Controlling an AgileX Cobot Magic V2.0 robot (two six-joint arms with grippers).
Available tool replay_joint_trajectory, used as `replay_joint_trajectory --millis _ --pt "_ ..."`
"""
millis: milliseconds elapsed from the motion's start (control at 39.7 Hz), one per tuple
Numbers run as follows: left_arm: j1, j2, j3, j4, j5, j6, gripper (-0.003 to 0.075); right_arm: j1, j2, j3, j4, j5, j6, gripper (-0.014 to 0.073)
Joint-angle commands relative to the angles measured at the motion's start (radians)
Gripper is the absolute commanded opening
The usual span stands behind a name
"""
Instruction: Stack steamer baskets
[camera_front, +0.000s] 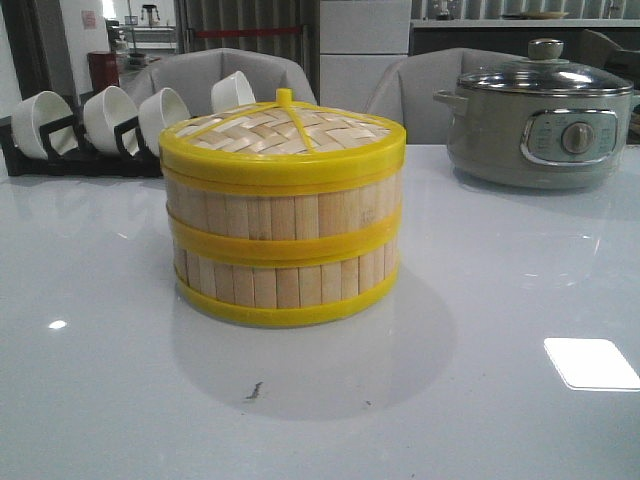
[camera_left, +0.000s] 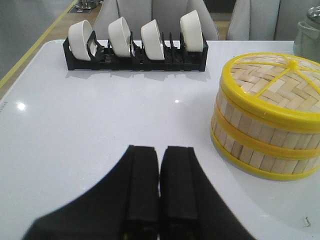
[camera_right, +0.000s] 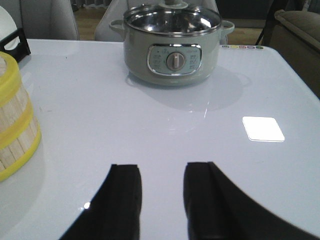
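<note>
Steamer baskets (camera_front: 283, 255), 2 of them, stand stacked 1 on the other near the middle of the surface (camera_front: 480, 330), their walls of upright pale bamboo slats banded by 3 yellow plastic rims: bottom, middle seam and top. A woven-bamboo lid (camera_front: 285, 132) with a yellow rim, yellow ribs and a small yellow knob caps the stack.

The surface is glossy white and mirrors ceiling lights and the stack's shadow. At its far left a black rack (camera_front: 75, 150) holds 4 white bowls (camera_front: 112, 115) on edge; at far right sits a grey-green electric pot (camera_front: 540, 125) with a glass lid and a dial. Grey chairs (camera_front: 225, 75) stand behind.

The left claw (camera_left: 160, 185) hangs above bare surface beside the stack, fingers pressed together, holding nothing. The right claw (camera_right: 161, 197) is parted with a clear gap, empty, on the stack's other side.
</note>
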Motion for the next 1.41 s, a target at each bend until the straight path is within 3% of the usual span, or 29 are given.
replay_joint_trajectory --millis 0,126,277,302,353,1386 --pt "-0.006 0.012 -0.028 -0.004 -0.085 -0.005 0.0085 -0.004 -0.013 0.0 0.0 -0.103 -0.002 0.0333" --pt "-0.006 0.012 -0.028 -0.004 -0.085 -0.005 0.0085 -0.004 -0.023 0.002 0.0 -0.109 -0.002 0.0294" --pt "-0.006 0.012 -0.028 -0.004 -0.085 -0.005 0.0085 -0.004 -0.023 0.002 0.0 -0.098 -0.002 0.0018" --pt "-0.006 0.012 -0.028 -0.004 -0.085 -0.005 0.0085 -0.004 -0.023 0.002 0.0 -0.095 -0.002 0.0013" --pt "-0.006 0.012 -0.028 -0.004 -0.085 -0.005 0.0085 -0.004 -0.023 0.002 0.0 -0.092 -0.002 0.004" --pt "-0.006 0.012 -0.028 -0.004 -0.085 -0.005 0.0085 -0.003 -0.023 0.002 0.0 -0.094 -0.002 0.0027"
